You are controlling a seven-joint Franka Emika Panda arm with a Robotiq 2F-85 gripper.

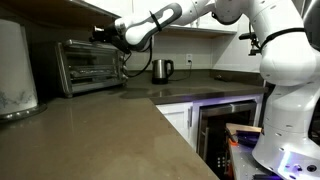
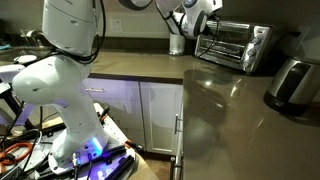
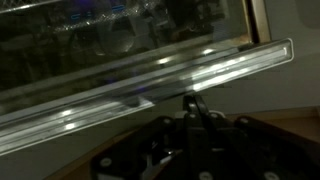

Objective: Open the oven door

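The small stainless toaster oven stands on the counter against the wall in both exterior views. Its glass oven door [image 1: 86,65] [image 2: 222,40] looks closed. In the wrist view the glass pane [image 3: 110,45] fills the top, and the silver bar handle [image 3: 220,65] runs slanted across the frame. My gripper [image 3: 192,101] is dark, with its fingers together in a point just under the handle, touching or nearly touching it. In the exterior views the gripper [image 1: 121,40] [image 2: 190,22] is at the upper edge of the oven front.
A steel kettle [image 1: 162,69] stands on the back counter. A white paper towel roll [image 1: 14,65] is beside the oven. A built-in dark glass-fronted appliance with bluish light [image 1: 225,125] sits under the counter. A silver appliance [image 2: 292,82] stands on the counter [image 2: 225,105].
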